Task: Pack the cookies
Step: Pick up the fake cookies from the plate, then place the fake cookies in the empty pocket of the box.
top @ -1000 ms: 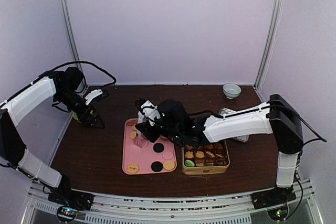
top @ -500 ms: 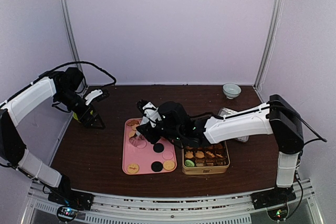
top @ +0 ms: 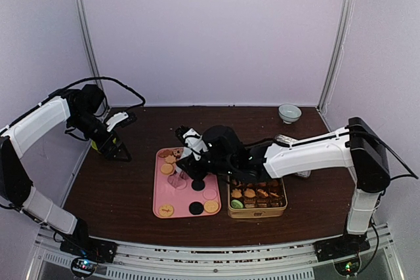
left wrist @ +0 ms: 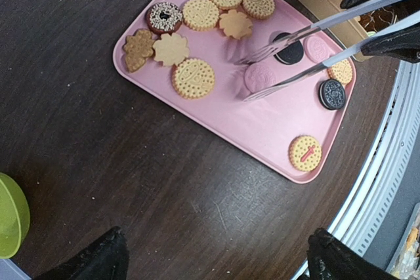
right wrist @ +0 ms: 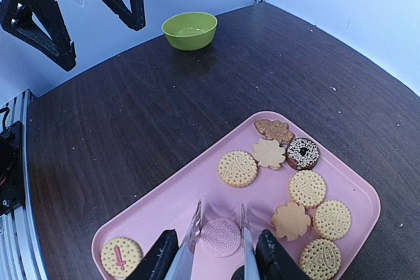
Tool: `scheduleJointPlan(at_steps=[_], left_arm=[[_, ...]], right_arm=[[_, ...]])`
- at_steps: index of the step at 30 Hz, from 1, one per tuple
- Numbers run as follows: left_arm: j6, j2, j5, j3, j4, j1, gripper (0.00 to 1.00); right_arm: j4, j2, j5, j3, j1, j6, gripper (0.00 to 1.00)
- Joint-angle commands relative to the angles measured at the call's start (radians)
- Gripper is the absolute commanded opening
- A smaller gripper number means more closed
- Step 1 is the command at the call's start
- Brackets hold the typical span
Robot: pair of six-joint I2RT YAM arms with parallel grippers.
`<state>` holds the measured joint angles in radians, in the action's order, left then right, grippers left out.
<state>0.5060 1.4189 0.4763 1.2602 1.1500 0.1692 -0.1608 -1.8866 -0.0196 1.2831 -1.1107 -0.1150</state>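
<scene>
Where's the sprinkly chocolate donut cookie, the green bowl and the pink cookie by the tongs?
Brown ring-shaped cookie with white sprinkles (right wrist: 293,155): right wrist view, on its sprinkled ring.
Round green bowl (right wrist: 190,39): right wrist view, on its front wall.
Round pink cookie (right wrist: 220,237): right wrist view, on its middle.

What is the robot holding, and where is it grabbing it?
The right gripper holds the metal tongs by their handle end, squeezing the two arms. The left gripper is open and holds nothing.

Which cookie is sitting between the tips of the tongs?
The pink round cookie on the tray. It alone lies between the tongs' tips; the tan cookies sit farther off.
</scene>
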Motion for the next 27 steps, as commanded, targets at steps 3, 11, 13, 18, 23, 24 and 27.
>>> scheduleJointPlan(at_steps=[3,11,13,18,23,24,27], left_arm=[[0.003,-0.013,0.032,-0.008,-0.017,-0.007,0.98],[0.003,-0.006,0.039,0.005,-0.016,-0.006,0.98],[0.003,-0.005,0.04,0.005,-0.016,-0.006,0.98],[0.0,-0.009,0.039,0.004,-0.016,-0.006,0.98],[0.0,-0.011,0.037,0.004,-0.017,-0.006,0.98],[0.001,-0.01,0.035,0.004,-0.016,-0.007,0.98],[0.002,-0.009,0.037,0.006,-0.016,-0.007,0.98]], right_arm=[[0.101,0.019,-0.026,0.028,-0.008,0.022,0.38],[0.12,0.027,-0.005,0.069,-0.008,0.022,0.28],[0.113,0.037,-0.009,0.084,-0.008,0.018,0.24],[0.107,0.073,-0.017,0.129,-0.006,0.02,0.18],[0.111,0.13,-0.02,0.133,-0.003,0.024,0.15],[0.113,0.146,-0.016,0.127,-0.001,0.024,0.14],[0.126,0.208,-0.005,0.085,0.008,0.022,0.12]])
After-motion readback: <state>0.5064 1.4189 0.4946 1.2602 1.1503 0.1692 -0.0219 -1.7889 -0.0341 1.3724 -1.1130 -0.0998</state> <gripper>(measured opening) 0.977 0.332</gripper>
